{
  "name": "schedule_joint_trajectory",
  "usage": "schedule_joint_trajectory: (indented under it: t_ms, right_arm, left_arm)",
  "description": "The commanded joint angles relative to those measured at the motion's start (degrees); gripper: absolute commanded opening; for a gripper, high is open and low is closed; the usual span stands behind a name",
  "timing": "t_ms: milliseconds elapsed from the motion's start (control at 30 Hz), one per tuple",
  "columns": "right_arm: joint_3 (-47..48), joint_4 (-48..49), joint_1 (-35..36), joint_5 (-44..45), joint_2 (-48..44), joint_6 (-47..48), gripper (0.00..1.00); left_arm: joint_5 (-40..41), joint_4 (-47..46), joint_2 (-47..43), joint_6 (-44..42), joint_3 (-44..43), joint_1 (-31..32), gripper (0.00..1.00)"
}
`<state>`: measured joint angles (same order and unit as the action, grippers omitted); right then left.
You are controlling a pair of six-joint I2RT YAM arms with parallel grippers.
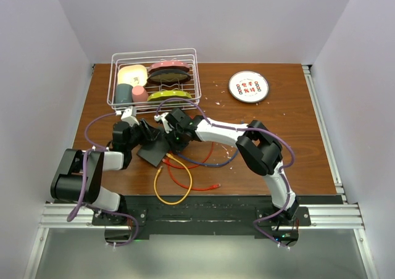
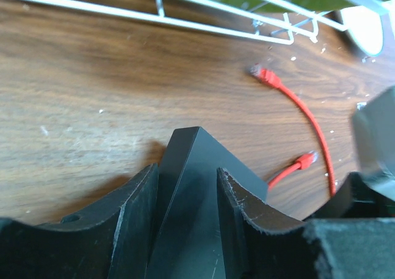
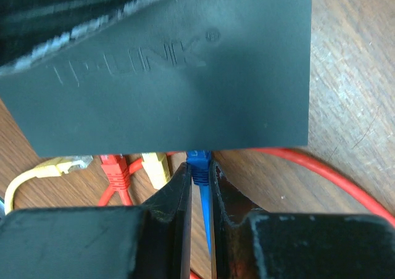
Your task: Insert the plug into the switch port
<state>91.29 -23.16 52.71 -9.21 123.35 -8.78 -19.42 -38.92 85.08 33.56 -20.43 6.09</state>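
The switch is a flat matte-black box with raised lettering on top. My left gripper is shut on one corner of the switch, a finger on each side; in the top view it is at the switch's far left. My right gripper is shut on a blue plug and holds it against the switch's socket edge. The plug's tip is hidden under that edge. In the top view the right gripper is at the switch's right side.
A red plug and a yellow plug lie at the same edge. Loose red and yellow cables lie in front. A white wire basket of dishes stands behind, a round white disc at the back right.
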Motion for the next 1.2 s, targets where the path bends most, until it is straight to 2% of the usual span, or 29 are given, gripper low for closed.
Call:
schedule_joint_trajectory:
  t_ms: [0,133,367,533,767,833,1033,1167]
  right_arm:
    - [6.9,32.6,0.0,2.9,0.7,-2.5,0.0]
    - [4.5,34.8,0.0,4.6,-1.3,-2.6,0.0]
    - [2.1,39.0,0.1,4.5,-3.6,-2.3,0.0]
    - [4.0,36.9,0.0,3.2,-2.5,-2.4,0.0]
    - [3.2,31.0,0.0,0.3,-2.6,-1.6,0.0]
    - [1.4,30.0,0.0,0.2,-3.4,-1.4,0.06]
    - [-4.4,26.4,0.0,3.9,-7.9,-0.5,0.43]
    - [-6.3,22.0,-0.1,9.1,-10.8,-0.2,0.61]
  left_arm:
    - [-21.9,7.6,-0.2,8.5,3.8,7.6,0.17]
    - [-20.4,10.7,0.6,7.8,3.8,7.6,0.1]
    - [-21.0,11.0,5.0,7.1,3.9,7.6,0.1]
    - [-20.3,10.7,5.4,6.3,4.6,7.6,0.12]
    - [-13.9,19.3,3.1,1.4,-0.6,5.3,0.34]
    - [-12.5,22.0,2.2,0.3,-2.7,3.3,0.39]
    - [-5.8,30.7,-0.3,-3.1,-8.9,-0.1,0.53]
    - [-1.6,34.8,-1.4,-3.6,-12.6,-1.3,0.6]
